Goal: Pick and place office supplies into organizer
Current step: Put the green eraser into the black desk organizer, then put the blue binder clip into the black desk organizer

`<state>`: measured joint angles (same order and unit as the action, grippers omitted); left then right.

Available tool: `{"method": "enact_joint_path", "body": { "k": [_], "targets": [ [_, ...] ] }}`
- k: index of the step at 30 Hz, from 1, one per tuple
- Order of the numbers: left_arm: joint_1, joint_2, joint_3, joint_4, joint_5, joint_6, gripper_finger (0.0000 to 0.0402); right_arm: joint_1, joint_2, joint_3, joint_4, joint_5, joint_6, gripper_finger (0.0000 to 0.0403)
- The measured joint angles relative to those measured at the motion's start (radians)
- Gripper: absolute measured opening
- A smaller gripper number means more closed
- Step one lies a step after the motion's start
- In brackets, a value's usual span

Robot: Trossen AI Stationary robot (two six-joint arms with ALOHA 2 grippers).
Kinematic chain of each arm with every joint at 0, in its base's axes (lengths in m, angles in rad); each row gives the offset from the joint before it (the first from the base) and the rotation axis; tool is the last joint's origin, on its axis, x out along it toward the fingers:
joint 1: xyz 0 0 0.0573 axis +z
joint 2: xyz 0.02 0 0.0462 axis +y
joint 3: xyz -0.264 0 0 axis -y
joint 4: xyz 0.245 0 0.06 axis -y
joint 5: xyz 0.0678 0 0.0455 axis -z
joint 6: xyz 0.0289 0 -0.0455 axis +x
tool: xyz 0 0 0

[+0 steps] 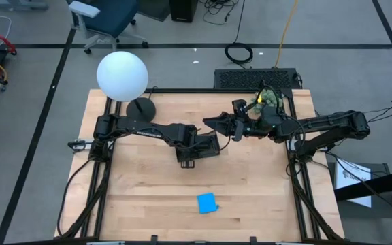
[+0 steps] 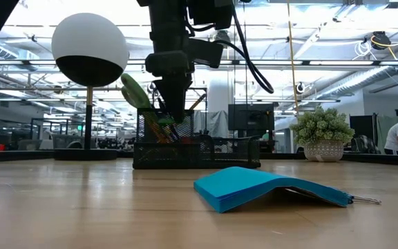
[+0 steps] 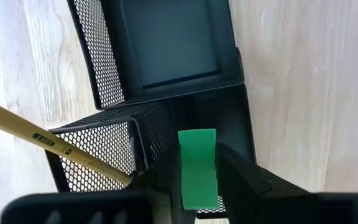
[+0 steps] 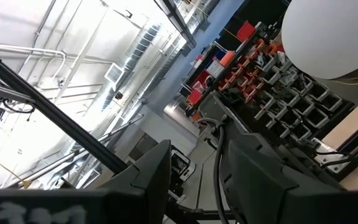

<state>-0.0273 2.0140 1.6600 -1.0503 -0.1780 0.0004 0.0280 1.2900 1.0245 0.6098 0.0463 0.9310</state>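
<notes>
One pencil (image 3: pixel 55 146) leans in the organizer (image 3: pixel 160 56); left gripper (image 3: pixel 197 180) clenches a green piece (image 3: pixel 197 165).

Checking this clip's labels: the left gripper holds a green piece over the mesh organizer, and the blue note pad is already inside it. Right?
Not quite. The low view shows the blue note pad lying on the table, outside the mesh organizer. The left gripper does hold the green piece over it.

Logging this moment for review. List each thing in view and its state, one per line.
Left end effector: over the organizer, shut on the green piece.
Green piece: held, above a compartment.
Organizer: upright on the table, one shallow compartment empty.
Pencil: leaning in a mesh compartment.
Note pad: flat on the table, apart from the organizer.
Right end effector: raised, open, empty.
</notes>
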Motion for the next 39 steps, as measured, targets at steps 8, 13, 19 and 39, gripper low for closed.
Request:
{"method": "enact_joint_path", "body": {
  "k": [8, 13, 19, 39],
  "targets": [
    [0.000, 0.000, 0.000, -0.002, -0.004, -0.006, 0.0130, 0.000, 0.000, 0.000, 0.000, 0.000, 0.000, 0.0151],
    [0.000, 0.000, 0.000, -0.002, -0.006, -0.014, 0.0142, 0.000, 0.000, 0.000, 0.000, 0.000, 0.000, 0.0151],
    [-0.008, 0.000, 0.000, -0.019, -0.006, -0.054, 0.0145, 0.000, 0.000, 0.000, 0.000, 0.000, 0.001, 0.0151],
    [-0.148, -0.006, 0.052, -0.053, -0.006, -0.174, 0.0145, 0.000, 0.000, 0.000, 0.090, 0.003, 0.082, 0.0151]
  ]
}}
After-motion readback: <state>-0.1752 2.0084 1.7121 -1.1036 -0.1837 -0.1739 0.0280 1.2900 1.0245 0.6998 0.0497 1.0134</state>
